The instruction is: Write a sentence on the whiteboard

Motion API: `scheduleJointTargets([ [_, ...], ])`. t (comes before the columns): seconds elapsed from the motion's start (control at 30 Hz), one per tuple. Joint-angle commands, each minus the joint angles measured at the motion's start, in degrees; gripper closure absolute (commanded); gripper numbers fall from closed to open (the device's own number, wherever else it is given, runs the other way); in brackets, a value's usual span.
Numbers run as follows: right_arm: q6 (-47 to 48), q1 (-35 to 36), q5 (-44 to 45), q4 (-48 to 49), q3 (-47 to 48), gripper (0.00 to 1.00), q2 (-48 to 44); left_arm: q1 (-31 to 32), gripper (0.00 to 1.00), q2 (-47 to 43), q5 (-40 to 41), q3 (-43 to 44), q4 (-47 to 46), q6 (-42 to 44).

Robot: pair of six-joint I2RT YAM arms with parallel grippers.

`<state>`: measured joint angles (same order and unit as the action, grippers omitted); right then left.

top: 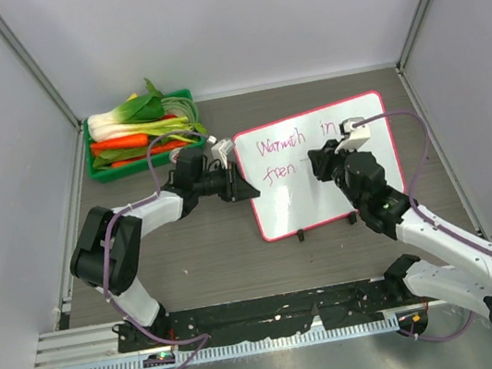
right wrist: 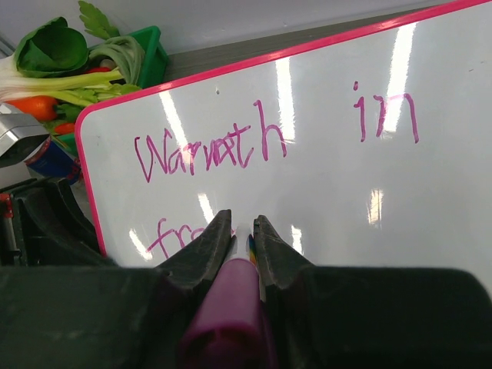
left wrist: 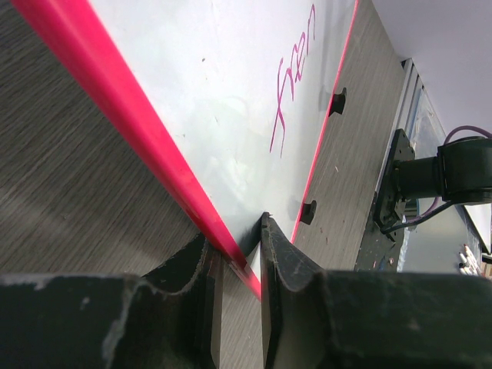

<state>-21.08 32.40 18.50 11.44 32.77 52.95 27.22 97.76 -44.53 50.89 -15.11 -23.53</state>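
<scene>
Pinching the board (top: 291,205) by its left pink edge, our left tool (top: 243,190) is clamped on the frame. The board sits mid-tabletop (top: 203,266), just right of the green crate (top: 132,173) of vegetables. Our right tool (top: 319,162) is closed around a pink marker (right wrist: 229,311), tip right by the end of "fren". We read the sentence (top: 285,145): "Warmth in" above, "fren" below.

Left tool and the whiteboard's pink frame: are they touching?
Touching. The left wrist view shows the left tool gripping the whiteboard by its frame, a finger on each side.
</scene>
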Motion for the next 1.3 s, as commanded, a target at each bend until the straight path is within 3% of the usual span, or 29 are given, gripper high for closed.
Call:
scheduleJointTargets([
  [0.0,0.43,-0.85,-0.57,1.30,0.36,0.99,-1.18,1.52,1.00,2.18,6.65,-0.80,5.97,7.45],
  [1.27,-0.54,-1.46,1.62,5.43,1.68,0.99,6.29,1.52,1.00,2.53,6.30,-0.62,6.06,7.53],
])
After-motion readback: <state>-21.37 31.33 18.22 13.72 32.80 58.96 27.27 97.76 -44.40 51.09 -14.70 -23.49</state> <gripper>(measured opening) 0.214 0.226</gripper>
